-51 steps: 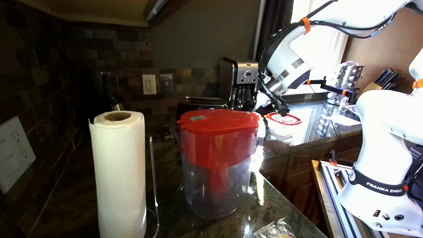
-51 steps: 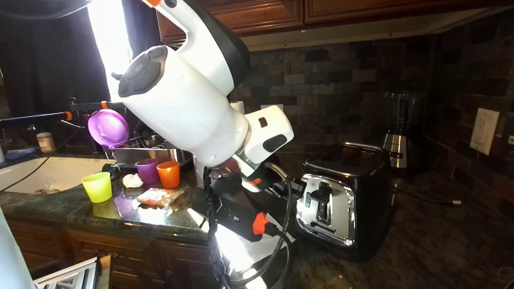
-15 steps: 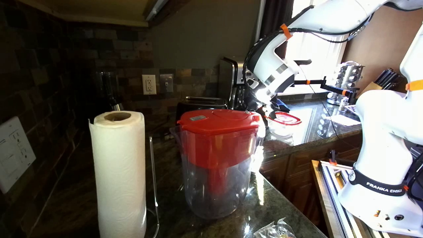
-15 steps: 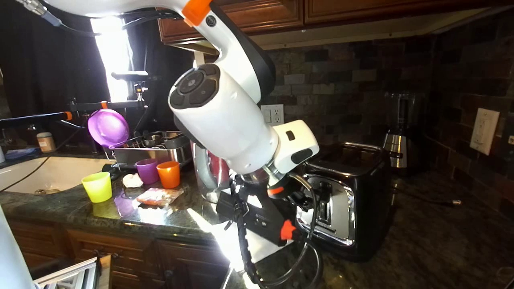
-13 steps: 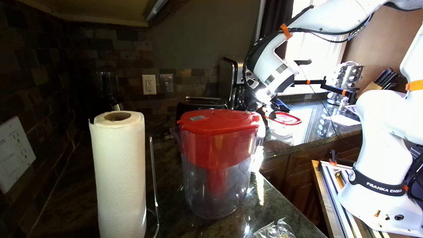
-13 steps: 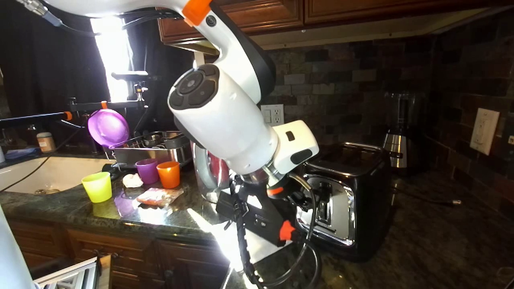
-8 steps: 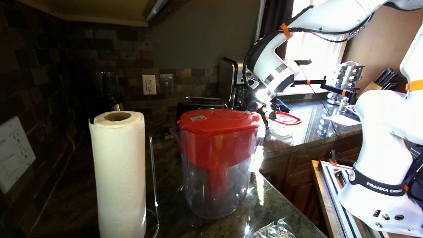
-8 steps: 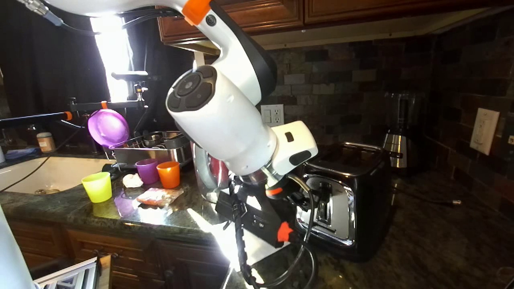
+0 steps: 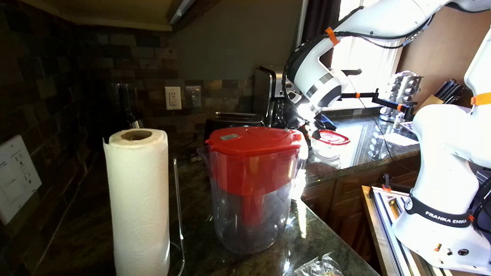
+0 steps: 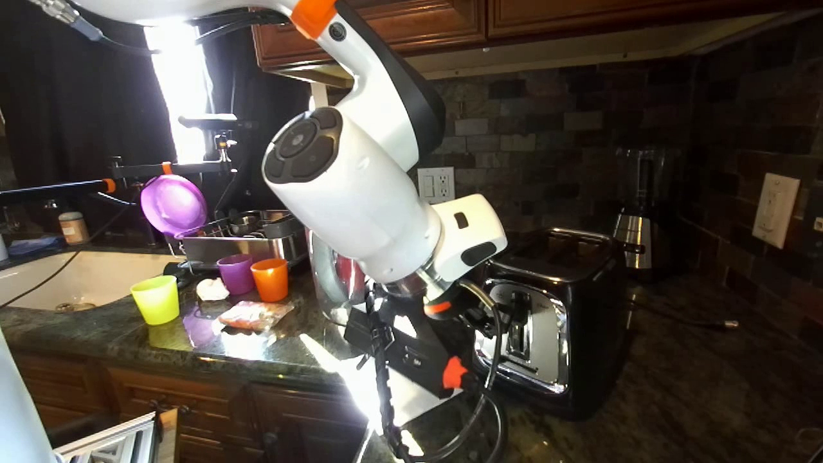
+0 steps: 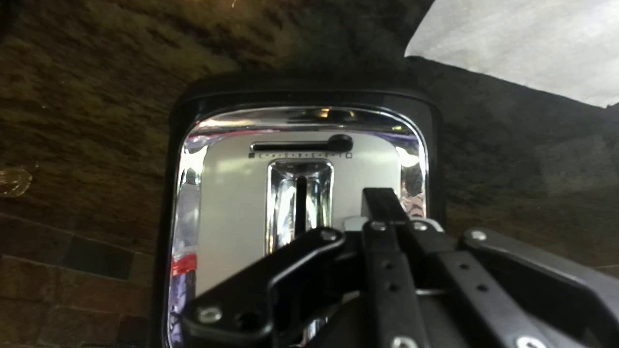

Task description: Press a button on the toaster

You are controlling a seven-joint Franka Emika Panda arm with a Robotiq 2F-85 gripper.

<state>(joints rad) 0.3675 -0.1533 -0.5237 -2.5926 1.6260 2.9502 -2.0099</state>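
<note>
The toaster is a black box with a shiny metal front panel. It shows in both exterior views (image 10: 595, 334) (image 9: 234, 119), partly hidden by a red-lidded pitcher in one of them. In the wrist view its front panel (image 11: 232, 212) fills the middle, with a dark slider knob (image 11: 340, 143) and a vertical lever slot (image 11: 301, 208). The lever itself is hidden behind my gripper. My gripper (image 11: 384, 205) is shut, its fingertips together in front of the panel beside the slot. In an exterior view the gripper (image 10: 485, 318) is at the toaster's front; contact cannot be told.
The red-lidded pitcher (image 9: 253, 172) and a paper-towel roll (image 9: 139, 207) stand on the counter. A red-lidded food container (image 9: 330, 143) is near the arm. Coloured cups (image 10: 270, 280) and a packet (image 10: 254, 315) lie left. A blender (image 10: 636, 225) is behind the toaster.
Over about three seconds the arm has come down and toward the toaster, bringing the gripper to its front panel. In the last second the wrist has tilted only slightly.
</note>
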